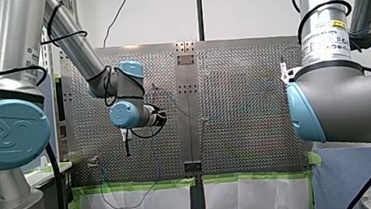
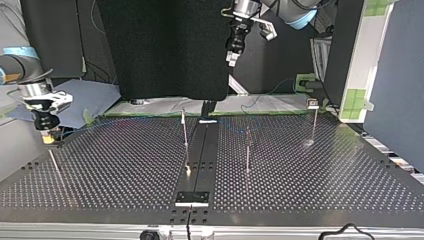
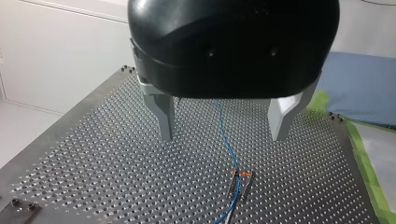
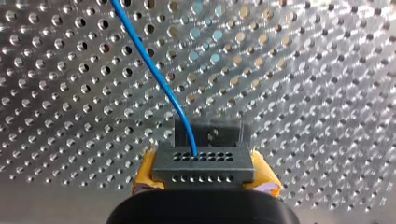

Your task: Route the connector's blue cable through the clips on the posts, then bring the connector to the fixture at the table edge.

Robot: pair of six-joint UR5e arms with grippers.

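Over the perforated table (image 2: 125, 165), my right gripper (image 2: 48, 134) sits at the top view's left edge, its yellow pads (image 4: 145, 170) clamped on the black connector (image 4: 203, 164). My left gripper (image 3: 224, 122) hangs high near the middle, fingers apart and empty. The blue cable (image 4: 154, 70) leaves the connector's face and, in the left wrist view, runs under the open fingers and appears to pass through a small clip (image 3: 242, 174) on a post. As I judge it, the left fingers should descend astride the cable just beside that clip and close lightly so it slides, with the right giving slack rather than tugging.
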